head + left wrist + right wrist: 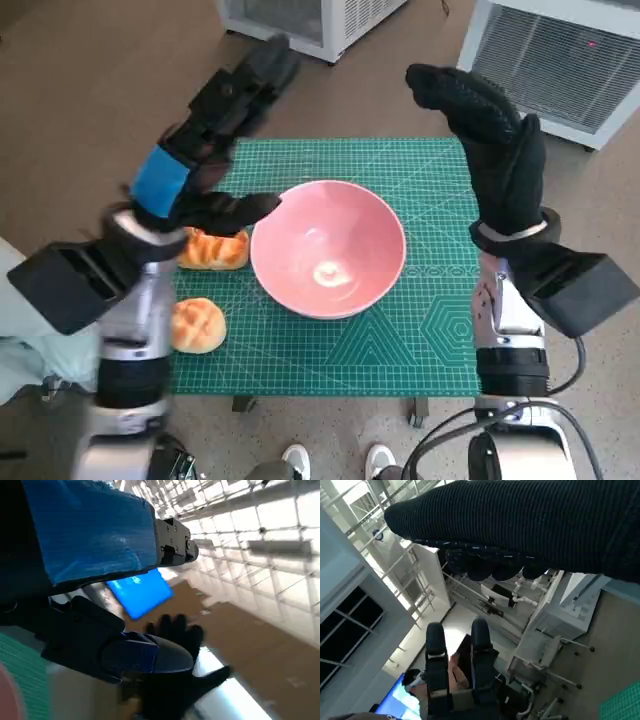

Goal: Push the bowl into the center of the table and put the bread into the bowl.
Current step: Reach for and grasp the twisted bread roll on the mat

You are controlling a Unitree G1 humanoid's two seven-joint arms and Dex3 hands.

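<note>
While hands hover raised, pink bowl (328, 248) shows no readable writing.

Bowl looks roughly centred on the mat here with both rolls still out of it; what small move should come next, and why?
Probably lower the left hand onto the nearer bread roll. The pink bowl sits about mid-mat and is empty, both hands are raised and hold nothing, and both rolls, the other nearer the table's front edge, lie on the left hand's side of the bowl.
</note>
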